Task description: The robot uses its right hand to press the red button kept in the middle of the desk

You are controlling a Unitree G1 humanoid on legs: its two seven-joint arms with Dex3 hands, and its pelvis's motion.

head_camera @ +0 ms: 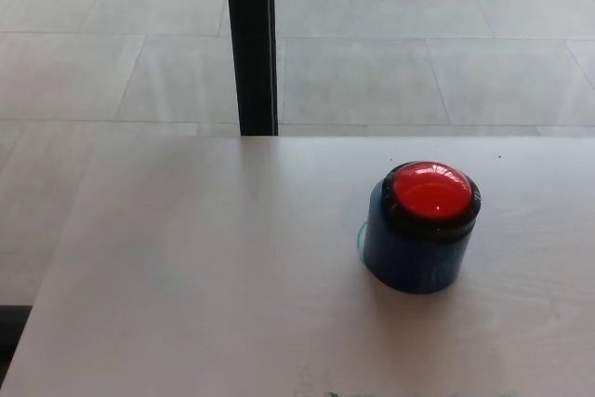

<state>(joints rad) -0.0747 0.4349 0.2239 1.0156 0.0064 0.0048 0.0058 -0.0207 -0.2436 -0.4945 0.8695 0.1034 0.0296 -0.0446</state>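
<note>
Item 1. Floor [121,62]: one, pale grey tiles, filling the upper part of the head view from 9 o'clock round to 3 o'clock, and running down the left edge beside the tabletop.

Item 2. Tabletop [204,276]: one, pale wood-grain surface, taking the lower half of the view; its far edge crosses at mid-height, its left edge slants toward 7 o'clock.

Item 3. Black post [251,44]: one, upright, at 12 o'clock, standing behind the tabletop's far edge.

Item 4. Blue base [409,253]: one, a short cylinder standing upright on the tabletop at about 4 o'clock from the view's centre, well apart from every tabletop edge that shows.

Item 5. Red button [430,190]: one, a glossy dome ringed in black, seated on top of the blue base. It appears raised and unpressed.

Item 6. Robot hand, left: none in view; whether it is spread or pressed together cannot be told.

Item 7. Robot hand, right: none in view; same remark.

Step in hand, as judged: the very start, the hands already moving out of view, the press not yet done.

Next move, as judged: the right robot hand should enter from 3 o'clock, come over the dome, and push straight down on its centre, so the base does not slide or tip.
</note>
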